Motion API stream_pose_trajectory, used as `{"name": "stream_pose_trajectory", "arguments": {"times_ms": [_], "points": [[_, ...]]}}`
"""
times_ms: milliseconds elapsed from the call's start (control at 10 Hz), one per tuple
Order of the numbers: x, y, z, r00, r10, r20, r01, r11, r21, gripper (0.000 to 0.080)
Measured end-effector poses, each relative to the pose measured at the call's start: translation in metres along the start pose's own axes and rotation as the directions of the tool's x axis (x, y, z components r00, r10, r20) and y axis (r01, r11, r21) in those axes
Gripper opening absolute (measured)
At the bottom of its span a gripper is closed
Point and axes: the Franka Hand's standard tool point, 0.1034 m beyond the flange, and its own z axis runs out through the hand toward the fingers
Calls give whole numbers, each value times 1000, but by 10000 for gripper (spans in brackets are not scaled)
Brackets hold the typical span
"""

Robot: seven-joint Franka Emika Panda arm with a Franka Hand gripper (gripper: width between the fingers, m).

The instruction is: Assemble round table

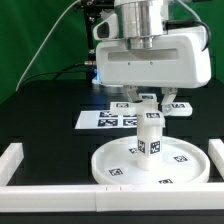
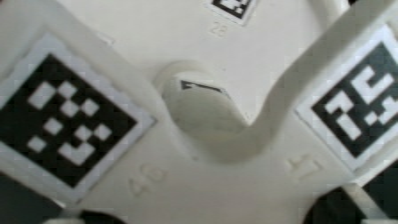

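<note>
The wide round disc (image 1: pixel 178 165) lies flat on the black table between the white rails. The short thick cylinder (image 1: pixel 150 135) stands upright on the disc's middle. The smaller flat-armed piece (image 1: pixel 152 101) sits on top of the cylinder. My gripper (image 1: pixel 153 105) comes straight down over it, jaws closed against the piece's sides. In the wrist view the flat-armed piece (image 2: pixel 205 120) fills the picture, with a tag on each of two arms and a notch in the middle. My fingertips are nearly hidden at the picture's edge.
The marker board (image 1: pixel 103 118) lies flat behind the disc, toward the exterior view's left. White border rails run along the front (image 1: pixel 100 196), the left (image 1: pixel 14 163) and the right (image 1: pixel 216 160). Cables hang behind the arm.
</note>
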Motion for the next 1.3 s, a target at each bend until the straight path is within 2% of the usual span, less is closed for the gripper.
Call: {"name": "stream_pose_trajectory", "arguments": {"times_ms": [100,500,700,800,1000,1100,1200,1300], "points": [[-1,0,0,996,91,0,-91,996,10,449],[-1,0,1,948,317,5,-317,948,14,449],[-1,0,1,795,607,19,-607,794,42,449],[-3,-1,1,718,695,28,-696,717,46,449],[-4,-2,1,726,688,27,-688,724,47,450],[-4,-1,2,726,687,26,-688,724,45,596],[-4,-1,2,726,687,26,-688,725,45,596],[-4,-2,2,729,684,27,-684,728,45,639]]}}
